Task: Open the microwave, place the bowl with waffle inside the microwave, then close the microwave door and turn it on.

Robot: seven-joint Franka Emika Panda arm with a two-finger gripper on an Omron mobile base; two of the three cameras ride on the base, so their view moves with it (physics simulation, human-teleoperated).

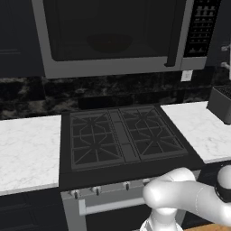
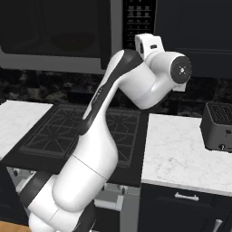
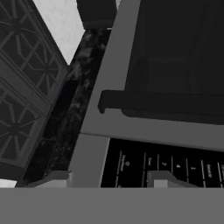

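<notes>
In the left base view, the microwave door (image 1: 113, 34) is seen closed, the bowl (image 1: 109, 42) dimly visible behind its glass above the stove (image 1: 124, 137). In the right base view, the arm is raised toward the button panel (image 2: 139, 22). In the hand view, the gripper (image 3: 111, 180) is held spread, nothing between its fingertips (image 3: 162, 179), at the panel below the door handle (image 3: 162, 104).

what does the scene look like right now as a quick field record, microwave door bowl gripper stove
microwave door: shut
bowl: inside microwave, seen dimly through the glass
gripper: close to the button panel, fingertips apart, holding nothing
stove: below microwave, grates bare
toaster: on the counter right of the stove
</notes>
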